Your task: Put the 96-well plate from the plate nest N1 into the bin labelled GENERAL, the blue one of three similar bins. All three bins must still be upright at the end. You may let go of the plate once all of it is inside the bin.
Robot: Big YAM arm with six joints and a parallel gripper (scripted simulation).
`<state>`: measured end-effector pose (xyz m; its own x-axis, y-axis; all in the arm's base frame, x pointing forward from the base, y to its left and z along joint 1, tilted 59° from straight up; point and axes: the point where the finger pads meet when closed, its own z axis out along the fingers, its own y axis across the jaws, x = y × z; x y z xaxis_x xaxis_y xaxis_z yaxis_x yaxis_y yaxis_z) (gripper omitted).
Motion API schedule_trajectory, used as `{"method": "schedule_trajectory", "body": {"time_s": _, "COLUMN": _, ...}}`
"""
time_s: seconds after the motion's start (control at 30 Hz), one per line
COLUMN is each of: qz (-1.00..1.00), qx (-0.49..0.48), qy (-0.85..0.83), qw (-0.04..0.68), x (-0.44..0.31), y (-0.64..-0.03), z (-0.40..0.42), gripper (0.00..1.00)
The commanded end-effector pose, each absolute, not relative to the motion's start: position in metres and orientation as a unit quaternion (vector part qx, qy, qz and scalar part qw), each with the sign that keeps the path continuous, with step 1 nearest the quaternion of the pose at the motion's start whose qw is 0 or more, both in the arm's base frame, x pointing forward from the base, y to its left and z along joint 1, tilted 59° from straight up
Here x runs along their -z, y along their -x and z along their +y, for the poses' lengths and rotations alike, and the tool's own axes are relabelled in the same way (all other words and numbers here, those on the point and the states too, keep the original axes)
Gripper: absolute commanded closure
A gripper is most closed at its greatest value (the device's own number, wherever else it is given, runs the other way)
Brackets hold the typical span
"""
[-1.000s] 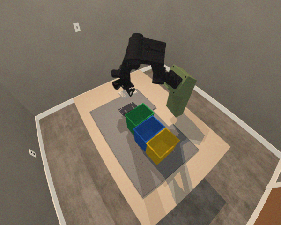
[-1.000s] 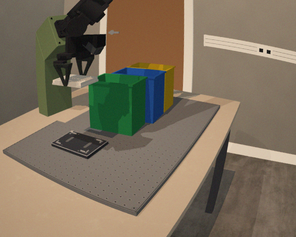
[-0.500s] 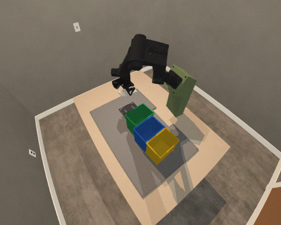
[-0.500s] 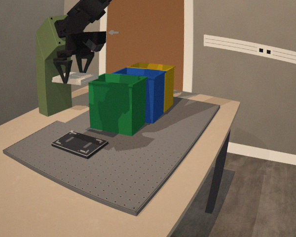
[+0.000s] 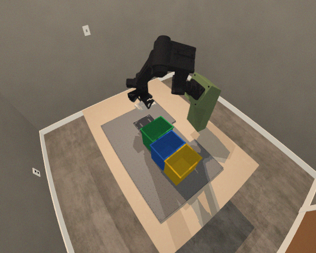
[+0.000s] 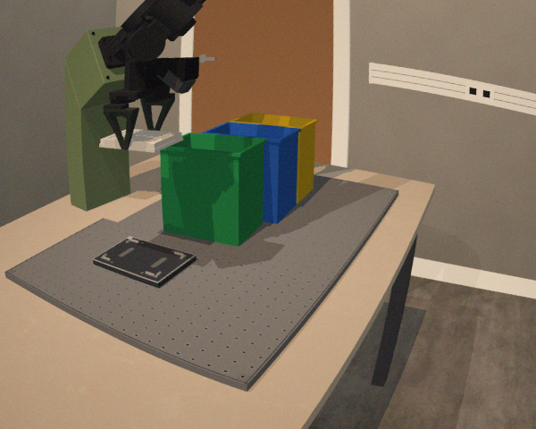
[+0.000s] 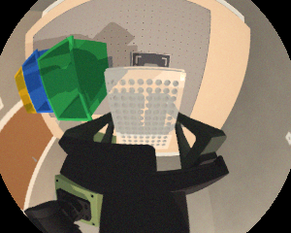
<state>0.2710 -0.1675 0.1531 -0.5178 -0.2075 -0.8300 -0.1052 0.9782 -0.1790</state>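
My gripper [image 5: 143, 103] [image 6: 137, 133] [image 7: 145, 115] is shut on the white 96-well plate [image 5: 140, 105] [image 6: 144, 138] [image 7: 145, 107] and holds it level in the air, about at the height of the bin rims. It hangs behind the green bin [image 5: 156, 128] [image 6: 208, 184] [image 7: 71, 78], away from the blue bin. The blue bin [image 5: 167, 145] [image 6: 277, 171] [image 7: 35, 84] stands upright in the middle of the row, between the green bin and the yellow bin [image 5: 183, 162] [image 6: 305, 152] [image 7: 20, 87]. The black plate nest [image 5: 142, 122] [image 6: 143, 259] [image 7: 151, 60] lies bare on the grey board.
The grey perforated board [image 5: 141, 174] [image 6: 240, 314] lies on the tan table [image 5: 234, 163] [image 6: 51, 369]. The green arm pedestal [image 5: 203, 108] [image 6: 90, 152] stands at the table's back. All three bins touch side by side in a row.
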Motion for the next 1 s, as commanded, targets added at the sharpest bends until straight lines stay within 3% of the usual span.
{"method": "schedule_trajectory", "body": {"time_s": 0.0, "qz": 0.867, "qx": 0.052, "qy": 0.094, "qw": 0.487, "x": -0.159, "y": -0.27, "z": -0.152, "gripper": 1.0}}
{"method": "schedule_trajectory", "body": {"time_s": 0.97, "qz": 0.867, "qx": 0.052, "qy": 0.093, "qw": 0.487, "x": -0.157, "y": -0.269, "z": -0.07, "gripper": 1.0}}
